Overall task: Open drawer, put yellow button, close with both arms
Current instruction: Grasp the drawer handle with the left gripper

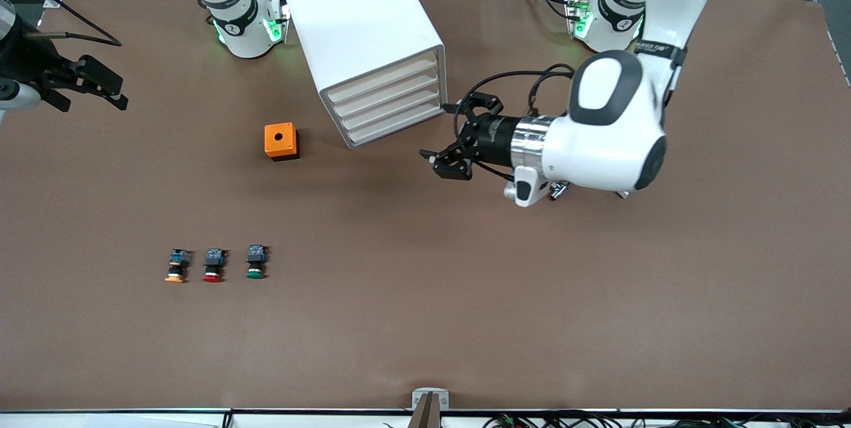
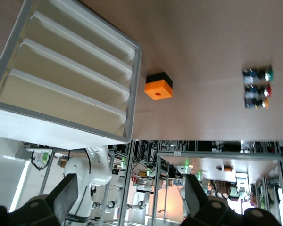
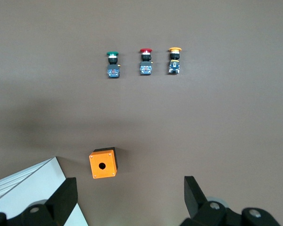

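Both grippers open and empty; drawer shut, right arm cut off by the frame edge.

Left gripper, jaws wide, hovers mid-frame just beside the cabinet, whose top drawer is closed. Right gripper, also wide, sits upper left. The yellow button, orange-capped and black-bodied, lies left of centre, well apart from both.

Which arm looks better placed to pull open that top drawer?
The left. Its open left gripper hovers just in front of the closed drawer fronts, facing them. The right gripper, also open, waits at the right arm's end of the table, away from the cabinet.
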Robot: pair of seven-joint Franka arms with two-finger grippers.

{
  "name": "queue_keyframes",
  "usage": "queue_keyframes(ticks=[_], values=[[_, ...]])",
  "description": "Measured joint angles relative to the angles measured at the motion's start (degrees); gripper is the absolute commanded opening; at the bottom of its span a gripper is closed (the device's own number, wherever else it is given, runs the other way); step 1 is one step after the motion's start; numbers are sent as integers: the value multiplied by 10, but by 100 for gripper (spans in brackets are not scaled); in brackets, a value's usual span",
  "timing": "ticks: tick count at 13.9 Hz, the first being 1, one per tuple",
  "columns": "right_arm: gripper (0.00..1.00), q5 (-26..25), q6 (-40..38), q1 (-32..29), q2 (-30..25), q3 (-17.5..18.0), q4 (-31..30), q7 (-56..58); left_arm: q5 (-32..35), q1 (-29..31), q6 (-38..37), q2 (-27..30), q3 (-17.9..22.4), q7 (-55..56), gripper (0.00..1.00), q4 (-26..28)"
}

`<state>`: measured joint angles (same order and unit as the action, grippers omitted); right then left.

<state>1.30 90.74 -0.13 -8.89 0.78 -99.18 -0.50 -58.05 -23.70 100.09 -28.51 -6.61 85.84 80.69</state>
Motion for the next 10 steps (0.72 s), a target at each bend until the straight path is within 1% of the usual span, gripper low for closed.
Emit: queue_keyframes(ticks=[5,6,10], values=[[100,-2,-1,0,6,1,0,0,4,-28,-1,-70,1,167,100,-2],[100,-2,-1,0,6,1,1,0,6,-30,-10,-80,1,197,100,-3],[100,-3,-1,0,6,1,2,0,7,-31,-95,-123,1,323,100,-4]])
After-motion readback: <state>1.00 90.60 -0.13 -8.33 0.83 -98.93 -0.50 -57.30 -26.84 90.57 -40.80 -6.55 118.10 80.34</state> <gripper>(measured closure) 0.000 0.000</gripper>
